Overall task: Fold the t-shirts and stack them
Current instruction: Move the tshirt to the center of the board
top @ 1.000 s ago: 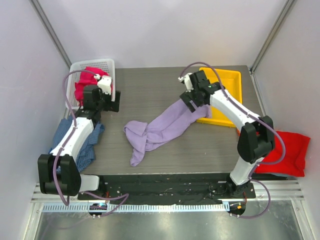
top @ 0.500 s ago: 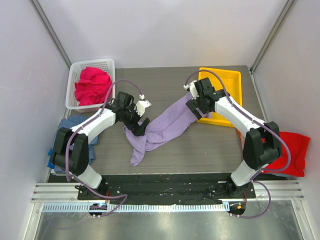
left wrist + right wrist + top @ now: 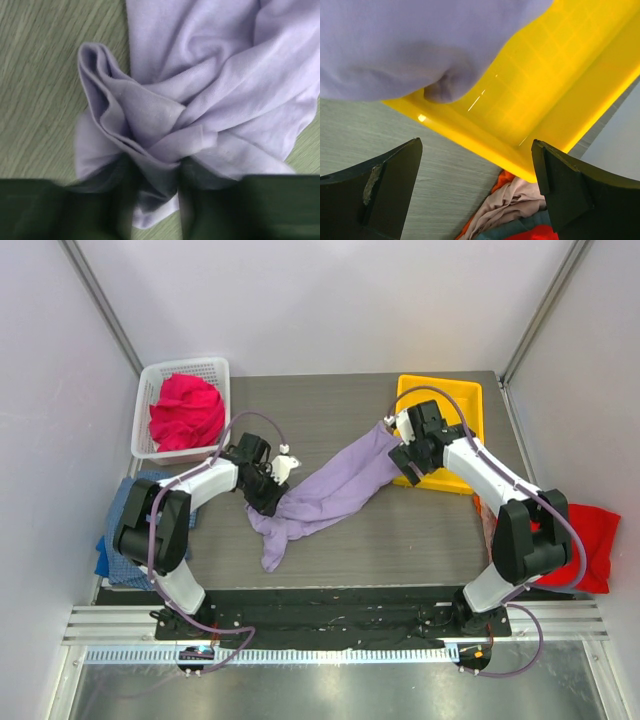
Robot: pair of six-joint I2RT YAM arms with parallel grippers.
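The lavender t-shirt (image 3: 335,490) lies stretched diagonally across the table, its far end draped over the yellow tray's corner. My left gripper (image 3: 274,492) is at its lower left part. In the left wrist view a bunched fold of the lavender t-shirt (image 3: 200,75) sits pinched between the dark fingers of my left gripper (image 3: 156,200), which is shut on it. My right gripper (image 3: 398,440) hovers open by the tray corner. In the right wrist view the lavender cloth (image 3: 410,45) lies just beyond my right gripper (image 3: 477,165), with nothing between the fingers.
A white mesh basket (image 3: 150,375) at back left holds the magenta-pink t-shirt (image 3: 185,410). The blue checked t-shirt (image 3: 118,550) lies at the left edge, and the red t-shirt (image 3: 592,538) at the right edge. The yellow tray (image 3: 455,405) stands at back right.
My left arm swung from the basket to the lavender t-shirt and closed on a fold of it. My right gripper moved right towards the tray and stayed open.
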